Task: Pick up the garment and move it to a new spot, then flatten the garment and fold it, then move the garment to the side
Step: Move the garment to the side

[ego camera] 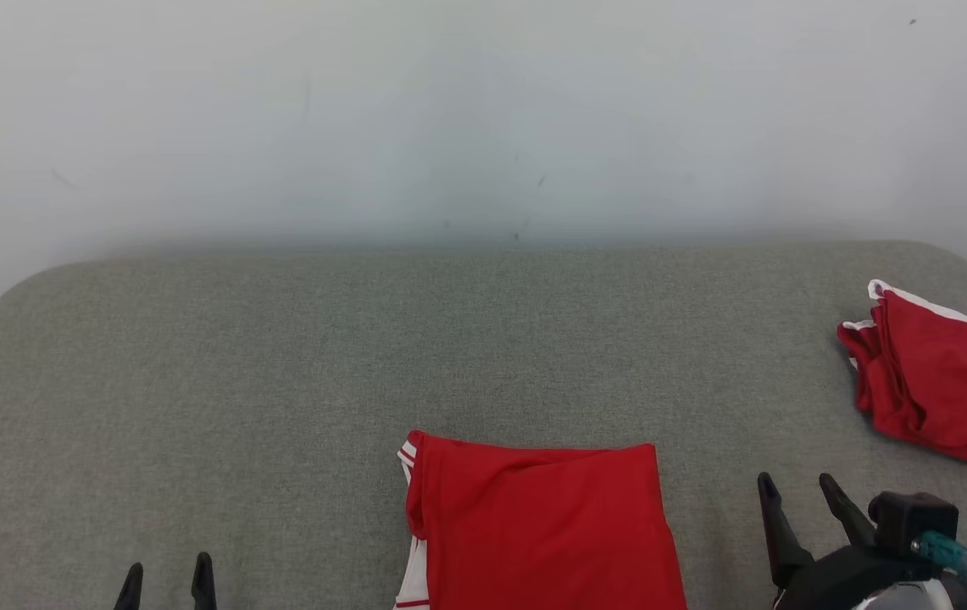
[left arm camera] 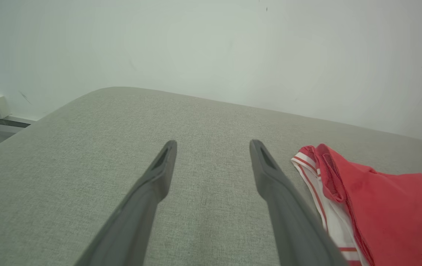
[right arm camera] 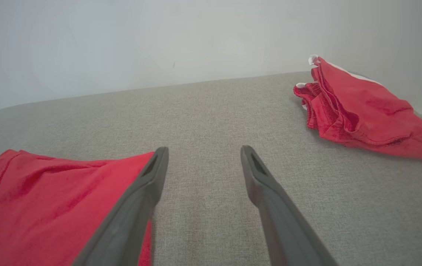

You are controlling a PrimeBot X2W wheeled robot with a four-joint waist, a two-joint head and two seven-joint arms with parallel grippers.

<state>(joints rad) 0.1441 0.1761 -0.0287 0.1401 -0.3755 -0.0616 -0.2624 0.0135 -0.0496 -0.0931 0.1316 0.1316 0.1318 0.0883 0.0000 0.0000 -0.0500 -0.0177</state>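
Surface: a grey padded surface (ego camera: 280, 356) with rounded far corners, its far edge against a pale wall (ego camera: 483, 110).

Folded red garment (ego camera: 542, 525): lies flat at the middle of the surface's near edge and runs past that edge of the head view. Its far edge is fairly straight, with a shallow crease across it. White trim with red stripes shows along its left side.

Crumpled red garment (ego camera: 932, 381): lies bunched in loose folds by the right edge, towards the far right corner and well apart from the folded one. White edging shows at its far side.

Left gripper (ego camera: 167, 585): at the near edge, left of the folded red garment and apart from it. Its two dark fingers stand wide apart with nothing between them. In the left wrist view only bare grey fabric lies under and between them, with the striped trim just beside one finger.

Right gripper (ego camera: 797, 487): at the near edge, between the two garments. Its fingers are spread wide and empty. In the right wrist view one finger overlaps the folded red garment's corner; whether they touch I cannot tell.
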